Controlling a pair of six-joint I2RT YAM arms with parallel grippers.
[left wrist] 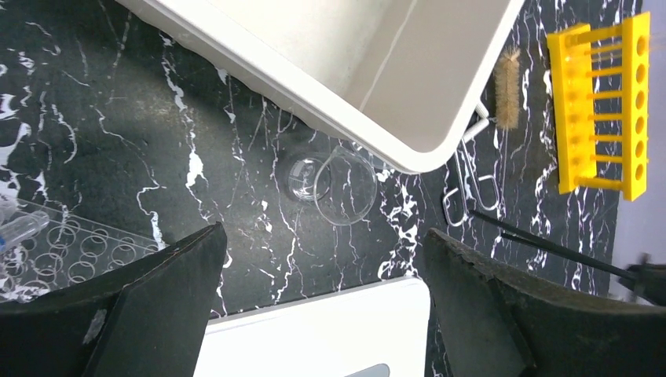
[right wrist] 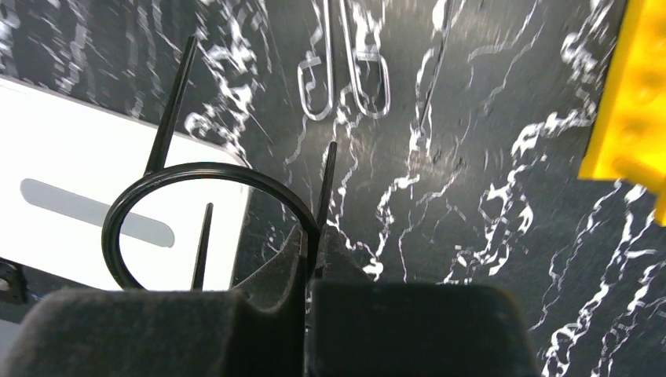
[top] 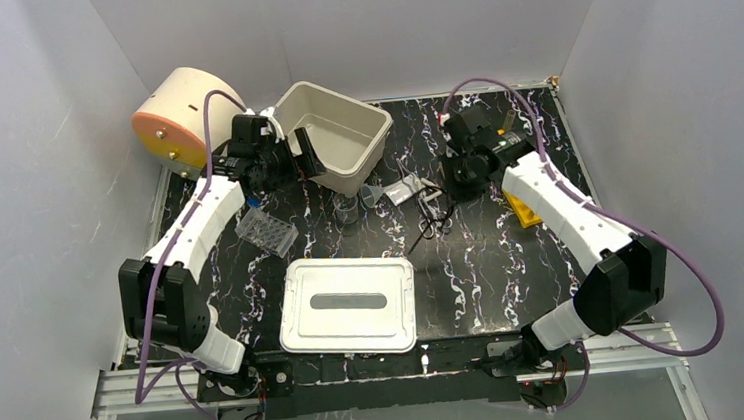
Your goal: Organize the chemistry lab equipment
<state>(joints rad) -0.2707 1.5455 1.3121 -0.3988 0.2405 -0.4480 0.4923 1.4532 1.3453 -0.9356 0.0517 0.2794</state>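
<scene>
Two robot arms reach over a black marble-patterned table. The right gripper [right wrist: 308, 250] has its jaws clenched on the rim of a black wire ring stand [right wrist: 204, 166]: the ring juts out to one side of the fingertips, and its thin straight legs point away from them. Past the jaw tips, beyond the ring, the looped handles of metal scissors [right wrist: 345, 86] lie flat on the table. A yellow plastic test-tube rack [right wrist: 628, 94] sits off to the other side of the jaws, and a flat white plastic lid [right wrist: 78, 181] lies behind the ring. The left gripper [left wrist: 323, 233] hangs with its jaws spread wide, grasping nothing. Just ahead of the gap between its fingers [left wrist: 157, 306], a clear glass beaker [left wrist: 342, 184] rests on the table. Beyond the beaker rises the wall of a deep white plastic bin [left wrist: 353, 47]. A clear plastic well plate [left wrist: 71, 251] lies beside one finger. Past the other, well apart from it, a tan-bristled brush [left wrist: 509, 86] lies next to the yellow rack.
</scene>
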